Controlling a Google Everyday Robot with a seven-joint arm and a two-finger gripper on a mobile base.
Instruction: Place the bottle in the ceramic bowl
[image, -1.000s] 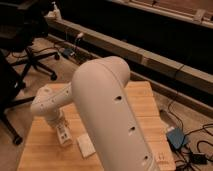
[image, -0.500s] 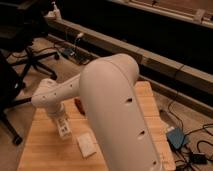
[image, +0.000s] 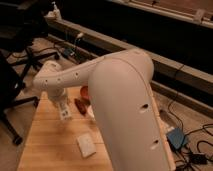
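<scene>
My gripper (image: 63, 111) hangs from the white arm over the left part of the wooden table (image: 45, 145). A slim white shape shows at its tip; I cannot tell whether that is the bottle. The reddish-orange ceramic bowl (image: 84, 92) sits to the right of the gripper and slightly farther back, half hidden behind my arm's large white link (image: 125, 110). The gripper is apart from the bowl, about a hand's width to its left.
A dark red small object (image: 80, 105) lies between gripper and bowl. A pale rectangular block (image: 86, 145) lies nearer the front. A small white thing (image: 91, 113) peeks out by the arm. Office chairs (image: 20, 60) stand left, cables and a blue box (image: 177, 137) right.
The gripper has moved away from the front of the table toward the bowl. The big arm link has swung, and the bowl and dark red object now show.
</scene>
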